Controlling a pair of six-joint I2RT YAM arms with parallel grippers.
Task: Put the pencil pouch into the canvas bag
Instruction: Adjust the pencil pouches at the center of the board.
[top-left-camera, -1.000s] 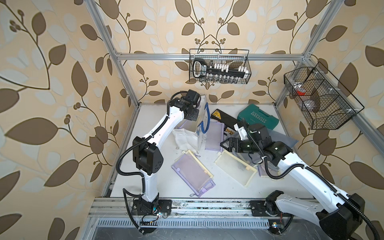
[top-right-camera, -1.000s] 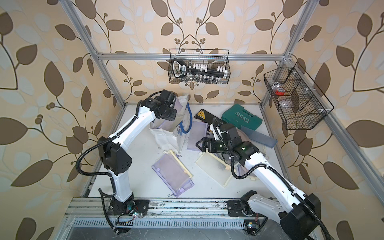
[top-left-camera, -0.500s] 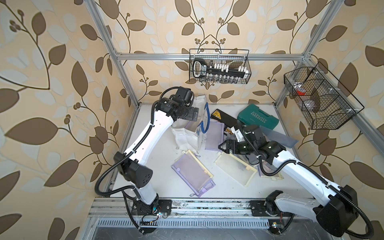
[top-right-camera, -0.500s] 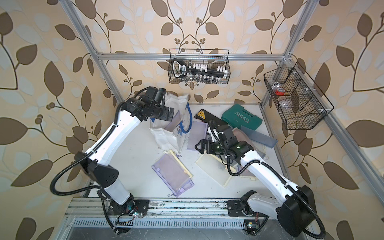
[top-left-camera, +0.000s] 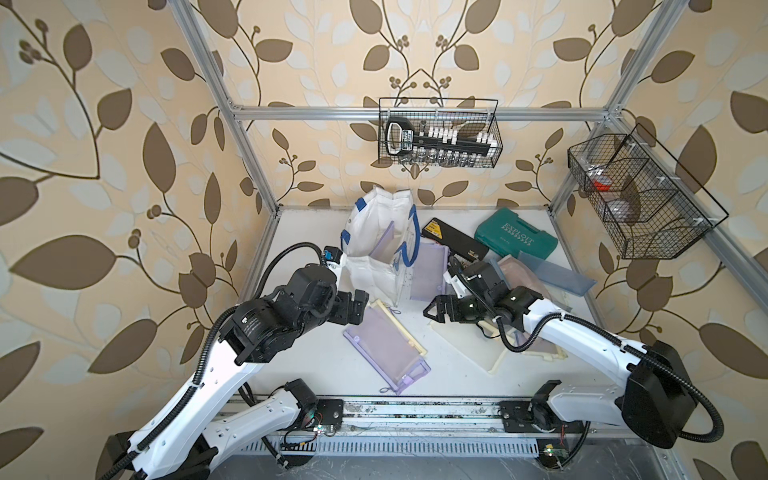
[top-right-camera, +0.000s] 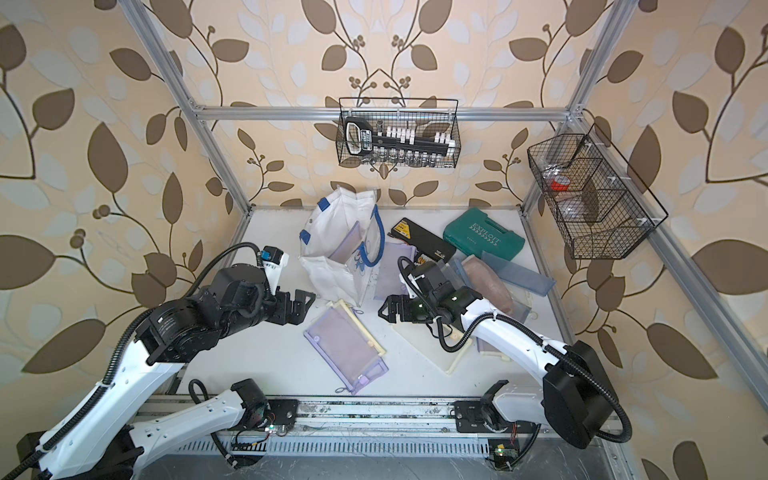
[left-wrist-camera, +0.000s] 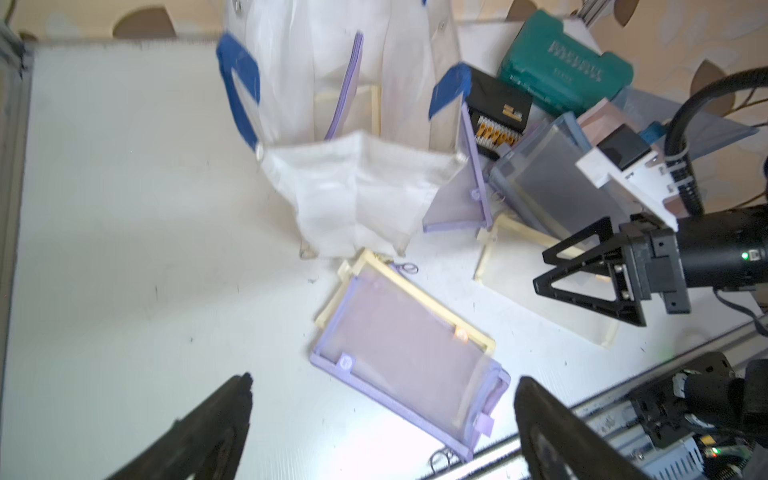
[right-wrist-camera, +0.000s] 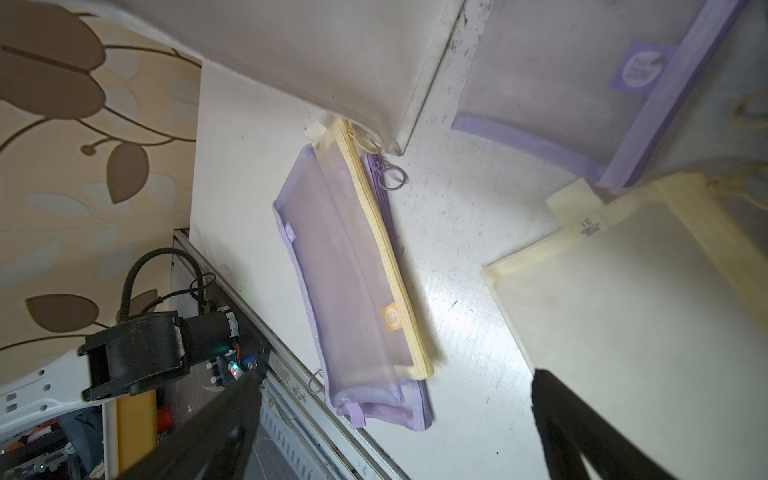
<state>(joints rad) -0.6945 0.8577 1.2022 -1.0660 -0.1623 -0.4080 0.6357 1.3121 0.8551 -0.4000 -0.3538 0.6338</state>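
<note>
So the left hand (top-left-camera: 360, 307) has backed off the canvas bag (top-left-camera: 370, 272), spread apart and empty, with one purple pouch (top-left-camera: 382, 246) now standing inside. The right hand (top-left-camera: 433, 309) is spread too. The next pencil pouch (top-left-camera: 384, 348) lies flat on the counter (top-left-camera: 311, 374) just by the bag: I'd pinch an edge and lift it well over the opening

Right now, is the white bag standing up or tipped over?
Upright. The canvas bag stands on its base, mouth open upward, a purple pouch showing inside.

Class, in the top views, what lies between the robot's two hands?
The far end of the stacked purple and yellow pouches lies between the left hand and right hand, in both top views.
</note>
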